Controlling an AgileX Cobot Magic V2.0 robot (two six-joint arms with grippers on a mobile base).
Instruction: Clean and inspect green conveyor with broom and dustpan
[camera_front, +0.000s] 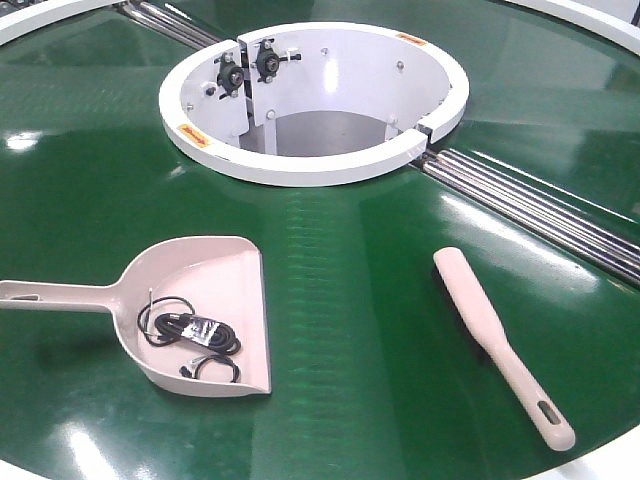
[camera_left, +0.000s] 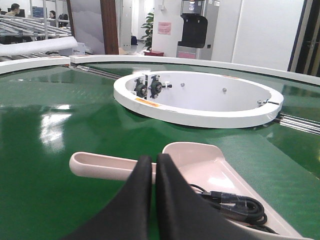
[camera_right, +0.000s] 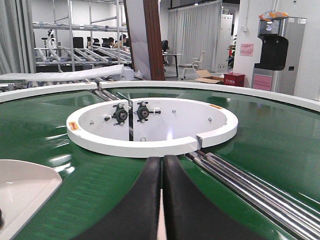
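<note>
The green conveyor fills the front view, with its white central ring at the back. On the left lies the pale dustpan, its handle pointing left and a coiled black cable inside it. On the right the broom lies flat, handle toward the front edge. Neither gripper shows in the front view. My left gripper is shut with nothing in it, in front of the dustpan. My right gripper is shut too. A pale sliver of the broom shows through the gap lower down.
A metal roller seam runs from the ring to the right, and shows beside my right gripper as the roller seam. Another seam leaves the ring at the back left. The belt's white rim curves behind.
</note>
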